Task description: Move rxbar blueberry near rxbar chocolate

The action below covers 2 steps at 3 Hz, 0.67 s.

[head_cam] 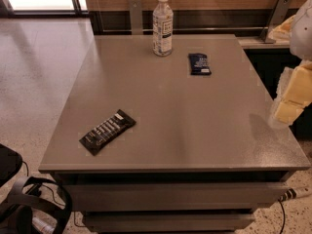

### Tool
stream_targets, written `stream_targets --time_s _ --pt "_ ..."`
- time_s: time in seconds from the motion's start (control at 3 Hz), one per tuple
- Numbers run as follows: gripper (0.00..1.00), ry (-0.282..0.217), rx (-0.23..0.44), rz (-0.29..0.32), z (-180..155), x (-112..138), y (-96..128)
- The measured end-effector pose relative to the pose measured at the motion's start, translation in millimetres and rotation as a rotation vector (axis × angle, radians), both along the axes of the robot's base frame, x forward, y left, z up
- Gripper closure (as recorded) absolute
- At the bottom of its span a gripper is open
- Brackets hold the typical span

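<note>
The rxbar blueberry point(199, 63), a short navy-blue bar with white text, lies flat on the far part of the grey table point(195, 130), right of centre. The rxbar chocolate point(107, 130), a longer black-brown bar with rows of white text and a light patch at its far end, lies diagonally near the front left corner. My gripper point(288, 106) shows as pale yellow and white shapes at the right edge of the view, above the table's right side. It is well apart from both bars and nothing shows in it.
A clear plastic water bottle point(163, 25) with a white cap stands upright at the table's far edge, left of the blueberry bar. A wood-panelled wall with metal brackets runs behind. Black cables and straps point(29, 204) lie on the floor at the front left.
</note>
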<state>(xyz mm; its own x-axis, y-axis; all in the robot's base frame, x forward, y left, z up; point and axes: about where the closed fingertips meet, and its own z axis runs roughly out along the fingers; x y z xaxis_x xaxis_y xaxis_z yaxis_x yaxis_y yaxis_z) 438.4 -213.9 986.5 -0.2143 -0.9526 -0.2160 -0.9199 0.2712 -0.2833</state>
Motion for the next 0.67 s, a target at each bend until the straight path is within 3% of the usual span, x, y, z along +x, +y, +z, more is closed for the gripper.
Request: stream_targets --time_s 0.33,0.67 --pt "0.0 -0.003 0.001 -0.001 1 0 0" --pt "0.0 -0.05 0.061 -0.072 -1 24 -9"
